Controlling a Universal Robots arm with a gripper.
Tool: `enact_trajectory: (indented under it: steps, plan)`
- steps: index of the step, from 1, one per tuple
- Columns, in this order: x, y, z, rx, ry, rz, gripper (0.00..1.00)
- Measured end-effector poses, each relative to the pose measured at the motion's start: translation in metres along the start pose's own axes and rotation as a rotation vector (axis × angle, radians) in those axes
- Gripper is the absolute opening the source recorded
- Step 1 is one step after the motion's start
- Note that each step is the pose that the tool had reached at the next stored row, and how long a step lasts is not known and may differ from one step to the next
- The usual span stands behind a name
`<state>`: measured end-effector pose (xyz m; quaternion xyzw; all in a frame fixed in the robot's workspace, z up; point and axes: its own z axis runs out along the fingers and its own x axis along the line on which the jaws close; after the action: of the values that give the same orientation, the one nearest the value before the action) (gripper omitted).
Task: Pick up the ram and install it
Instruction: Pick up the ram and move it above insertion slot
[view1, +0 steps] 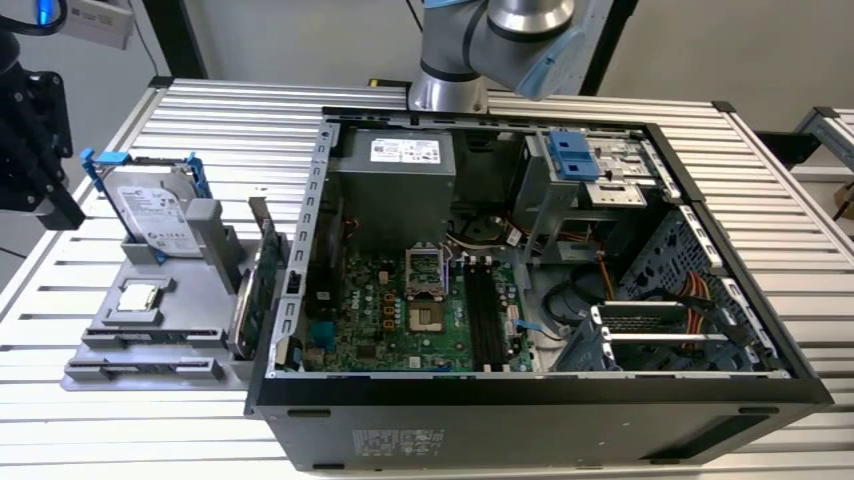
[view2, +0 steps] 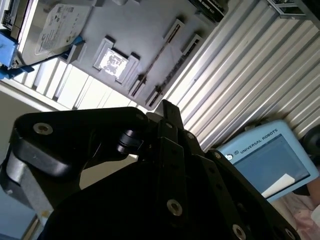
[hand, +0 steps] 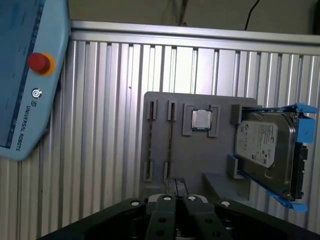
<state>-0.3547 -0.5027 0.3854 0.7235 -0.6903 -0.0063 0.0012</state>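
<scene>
Ram: a thin stick (hand: 170, 142) standing on its long edge between 2 slotted posts of the grey tray (hand: 200, 150), in the slot pair nearer the processor chip (hand: 202, 120). It appears edge-on as a fine dark line in the first wrist view.
Tray: it rests on the slatted bench (hand: 110, 100) beside the open computer case (view1: 534, 400). The hard drive (hand: 262, 145) in its blue frame sits at the end away from the ram.
End effector: closed (hand: 175, 186), with the fingers pressed together and nothing between them. It hangs above the tray and looks clear of the ram.
Weight: probably very light, so a modest squeeze should carry it.
Stiffness: a rigid but thin board. It would likely flex or crack under twisting rather than give.
Fragility: the chips on the faces and the contacts along the lower edge are best left untouched.
Surface: the flat faces are smooth, so a skewed pinch could let it pivot.
Hold: grip across the 2 flat faces at the middle of the upper long edge, where it stands free between the posts.
Progress: the ram has not yet been lifted from the tray.
</scene>
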Motion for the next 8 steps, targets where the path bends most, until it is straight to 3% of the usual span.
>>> enact_trajectory:
  steps: [7,8]
  plan:
    - [0.0000,0.0000,0.0001,0.0001,-0.0001,-0.001,0.00]
    - [0.0000,0.0000,0.0001,0.0001,-0.0002,-0.001,1.00]
